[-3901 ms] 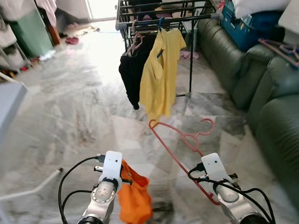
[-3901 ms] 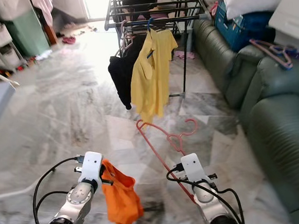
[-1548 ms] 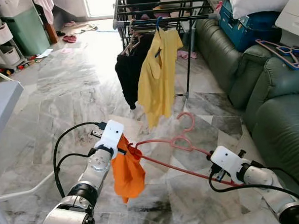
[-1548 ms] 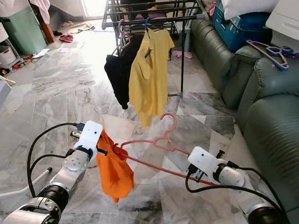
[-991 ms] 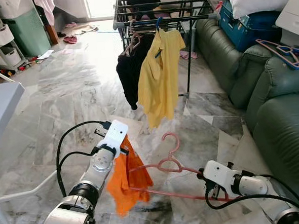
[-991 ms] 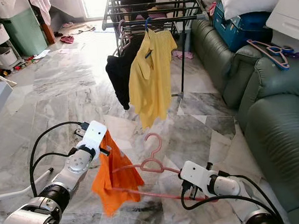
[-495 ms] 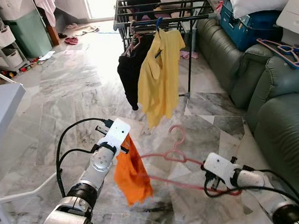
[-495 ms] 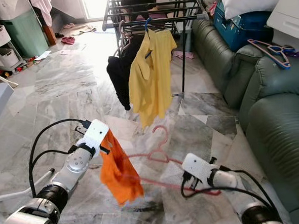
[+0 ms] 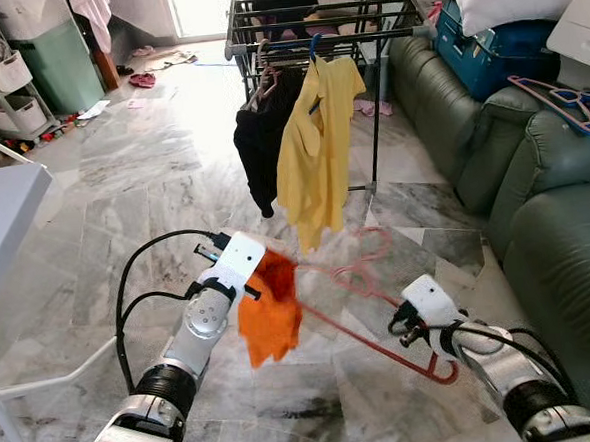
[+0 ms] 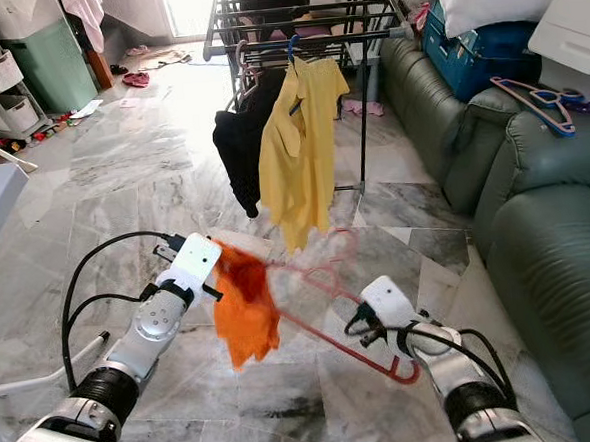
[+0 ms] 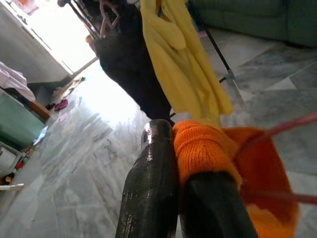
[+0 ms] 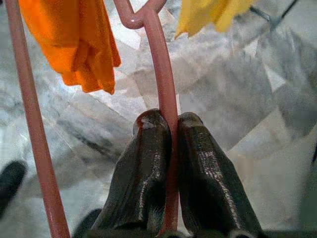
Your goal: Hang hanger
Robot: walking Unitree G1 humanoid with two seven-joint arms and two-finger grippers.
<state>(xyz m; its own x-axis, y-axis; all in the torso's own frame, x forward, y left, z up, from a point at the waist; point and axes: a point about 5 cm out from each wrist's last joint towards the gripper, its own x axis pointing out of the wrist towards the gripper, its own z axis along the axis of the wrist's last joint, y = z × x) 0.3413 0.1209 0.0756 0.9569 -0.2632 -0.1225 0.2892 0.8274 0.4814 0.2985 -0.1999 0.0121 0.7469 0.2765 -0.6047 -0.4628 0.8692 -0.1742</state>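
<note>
A pink hanger (image 9: 366,312) hangs in the air between my two arms, its hook toward the drying rack (image 9: 313,29). My right gripper (image 12: 170,130) is shut on one arm of the hanger, at the right in the eye views. An orange garment (image 9: 270,303) dangles from my left gripper (image 11: 171,136), which is shut on its knitted edge. The hanger's other end reaches into the orange garment. A yellow shirt (image 9: 311,150) and a black garment (image 9: 260,143) hang on the rack ahead.
A green sofa (image 9: 534,196) runs along the right, with spare hangers (image 9: 558,100) and a blue box (image 9: 495,43) on it. A grey table edge (image 9: 5,229) is at the left. Shelves and a green bin (image 9: 55,60) stand at far left. Marble floor lies between me and the rack.
My left gripper has lifted the orange garment higher and toward the rack. The hanger has swung so that its far end now sits inside the garment; my right gripper has moved slightly up.
</note>
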